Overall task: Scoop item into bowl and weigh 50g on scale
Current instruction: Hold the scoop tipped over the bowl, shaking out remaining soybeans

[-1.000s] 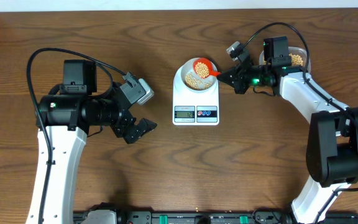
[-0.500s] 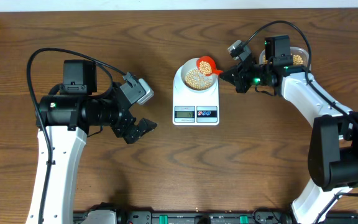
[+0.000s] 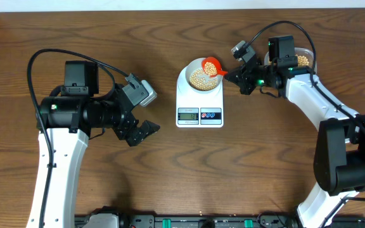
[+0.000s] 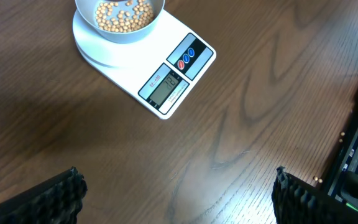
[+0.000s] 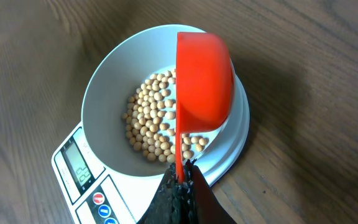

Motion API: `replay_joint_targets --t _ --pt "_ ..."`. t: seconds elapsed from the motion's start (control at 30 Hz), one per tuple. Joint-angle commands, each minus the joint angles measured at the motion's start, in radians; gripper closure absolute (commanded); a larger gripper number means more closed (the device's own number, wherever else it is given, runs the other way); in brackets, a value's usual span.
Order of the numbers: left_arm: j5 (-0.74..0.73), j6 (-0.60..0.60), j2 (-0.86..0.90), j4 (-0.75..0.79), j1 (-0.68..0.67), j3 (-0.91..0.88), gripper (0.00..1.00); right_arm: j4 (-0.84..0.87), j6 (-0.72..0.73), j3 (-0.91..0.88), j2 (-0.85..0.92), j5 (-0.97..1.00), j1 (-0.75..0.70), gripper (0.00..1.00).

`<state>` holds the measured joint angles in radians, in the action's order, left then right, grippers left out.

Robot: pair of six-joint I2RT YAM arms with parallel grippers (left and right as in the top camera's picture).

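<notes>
Worktop, scoop, tub and rail

The dark brown wood-grain worktop [image 3: 170, 171] fills every view. An orange scoop [image 5: 202, 81] hangs above it, tipped onto its side, its thin handle running down the right wrist view. A clear tub [image 3: 312, 57] sits near the far right edge, mostly hidden. A black rail [image 3: 195, 222] with green fittings lines the near edge; a white strip [image 3: 170, 5] borders the far one.

A dark brown counter [image 3: 170, 171] with strong, wavy wood grain fills nearly the whole overhead view. Past its far edge runs a pale, plain strip [image 3: 170, 4]; whether it is wall or floor cannot be told. A black rail [image 3: 189, 222] with green fittings lies along the near edge. The light is soft and even, with faint shadows.
</notes>
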<state>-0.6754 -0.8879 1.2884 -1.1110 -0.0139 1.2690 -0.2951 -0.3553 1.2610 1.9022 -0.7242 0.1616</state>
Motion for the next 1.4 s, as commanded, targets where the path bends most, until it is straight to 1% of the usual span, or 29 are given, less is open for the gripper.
replay_joint_targets --t 0.0,0.87,1.37 --pt "-0.013 0.002 -0.002 -0.003 0.004 0.015 0.02 -0.001 -0.02 0.0 -0.031 0.0 0.01 0.99" --pt "-0.013 0.002 -0.002 -0.003 0.004 0.015 0.02 0.01 -0.02 0.0 -0.033 0.015 0.01 0.99" --pt "-0.013 0.002 -0.002 -0.003 0.004 0.015 0.02 0.01 -0.02 0.0 -0.063 0.019 0.012 0.99"
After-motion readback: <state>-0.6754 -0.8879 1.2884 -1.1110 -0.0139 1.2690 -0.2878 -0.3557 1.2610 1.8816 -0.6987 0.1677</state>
